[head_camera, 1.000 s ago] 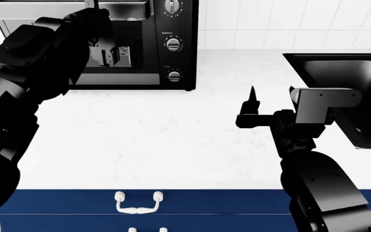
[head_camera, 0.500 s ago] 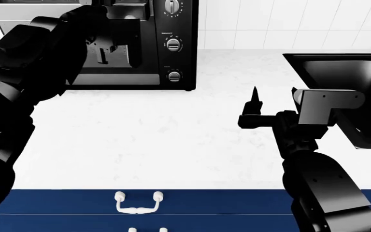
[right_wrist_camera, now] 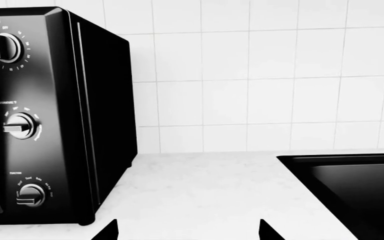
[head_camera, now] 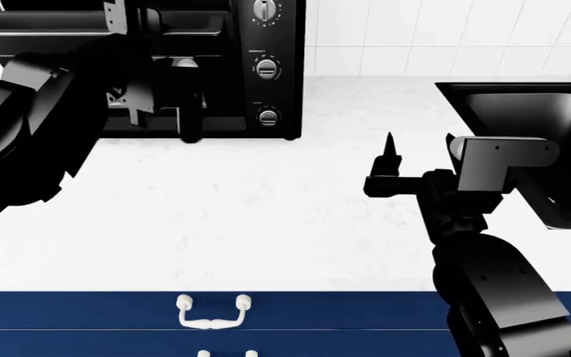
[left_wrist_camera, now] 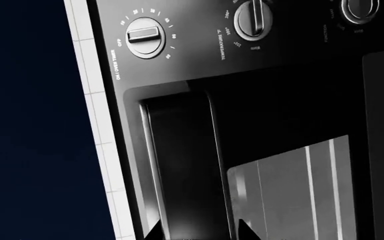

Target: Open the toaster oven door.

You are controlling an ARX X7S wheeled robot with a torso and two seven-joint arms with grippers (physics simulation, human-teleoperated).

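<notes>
Drawer handles (head_camera: 213, 312) nearest, on blue fronts. Right gripper (head_camera: 419, 156) above white counter (head_camera: 246, 208), spread wide, holding nothing. Left gripper (head_camera: 161, 104) at toaster oven door (left_wrist_camera: 285, 190); holding its handle, pulling it open. Toaster oven (head_camera: 256, 67) at back-left against tiled wall (right_wrist_camera: 259, 75).

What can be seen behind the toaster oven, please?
Behind the toaster oven stands a white tiled wall, which reaches down to the white countertop. The oven's own body covers the part of the wall directly behind it, so any plug or cable there cannot be seen.
</notes>
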